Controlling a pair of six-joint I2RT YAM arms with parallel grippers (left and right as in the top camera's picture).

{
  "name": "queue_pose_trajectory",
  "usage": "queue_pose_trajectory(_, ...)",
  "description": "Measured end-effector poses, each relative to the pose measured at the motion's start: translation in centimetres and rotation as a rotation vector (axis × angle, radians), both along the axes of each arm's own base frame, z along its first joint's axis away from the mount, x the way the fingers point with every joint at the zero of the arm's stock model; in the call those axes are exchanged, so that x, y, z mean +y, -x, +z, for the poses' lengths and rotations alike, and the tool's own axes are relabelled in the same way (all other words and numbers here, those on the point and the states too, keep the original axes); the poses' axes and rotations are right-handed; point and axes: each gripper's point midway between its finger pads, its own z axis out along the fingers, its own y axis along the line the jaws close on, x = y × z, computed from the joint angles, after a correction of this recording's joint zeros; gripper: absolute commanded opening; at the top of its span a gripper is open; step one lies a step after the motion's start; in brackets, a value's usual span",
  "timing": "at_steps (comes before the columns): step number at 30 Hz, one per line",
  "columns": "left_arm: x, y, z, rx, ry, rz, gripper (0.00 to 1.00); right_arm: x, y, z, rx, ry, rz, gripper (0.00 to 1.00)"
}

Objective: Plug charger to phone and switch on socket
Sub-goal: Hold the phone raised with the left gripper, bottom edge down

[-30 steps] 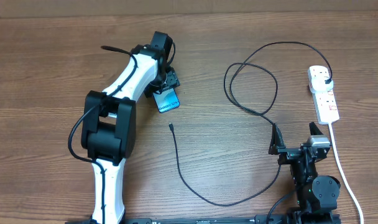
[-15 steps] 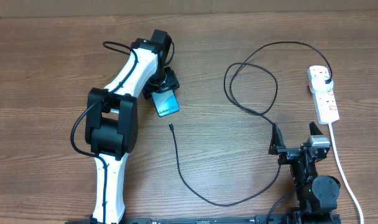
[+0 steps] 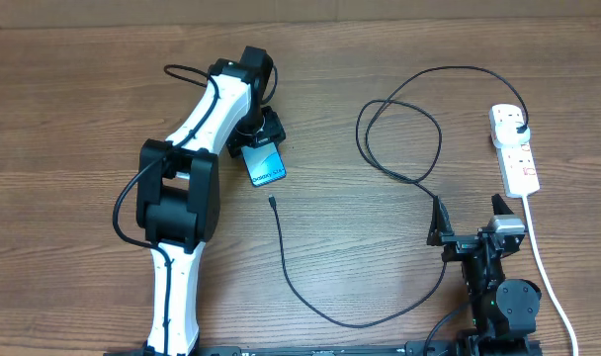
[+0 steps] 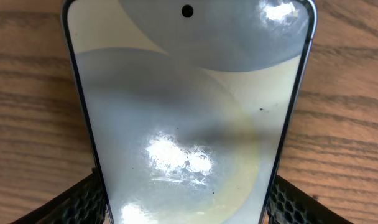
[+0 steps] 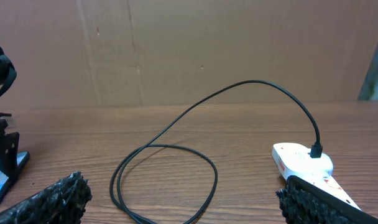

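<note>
The phone (image 3: 267, 165) lies on the table with its lit screen up, its far end under my left gripper (image 3: 260, 135). Its screen (image 4: 189, 112) fills the left wrist view, and my left gripper (image 4: 186, 202) is shut on it, with both black fingers (image 4: 83, 202) pressed against its long edges. The charger cable (image 3: 310, 302) has its connector tip (image 3: 270, 202) lying free just below the phone. It loops across the table (image 5: 164, 177) to a black plug (image 3: 519, 127) seated in the socket (image 3: 515, 150). My right gripper (image 3: 469, 212) stands open near the front edge, holding nothing (image 5: 189, 205).
The socket's thick white cord (image 3: 548, 272) runs down the right side, past the right arm's base. A doubled loop of the charger cable (image 3: 399, 138) lies between the two arms. A cardboard wall (image 5: 207, 50) stands behind the table.
A second ago the phone lay more tilted. My left gripper has turned and shifted it slightly toward the front. Little has moved in the last half second, and the right arm has stayed still.
</note>
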Motion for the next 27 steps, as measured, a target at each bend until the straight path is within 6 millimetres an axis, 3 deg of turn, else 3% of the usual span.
queue_pose_trajectory(4,-0.2,-0.7,1.8,-0.013,0.004,0.0,0.05,0.0,0.0,0.0,0.0,-0.001,0.0,1.0)
queue_pose_trajectory(10,-0.6,-1.6,5.0,-0.045,0.021,0.0,0.04,0.0,0.0,0.0,-0.001,-0.001,0.0,1.0)
queue_pose_trajectory(27,-1.1,3.6,5.8,0.179,0.076,0.009,0.04,0.0,0.0,0.0,-0.001,0.0,0.0,1.0)
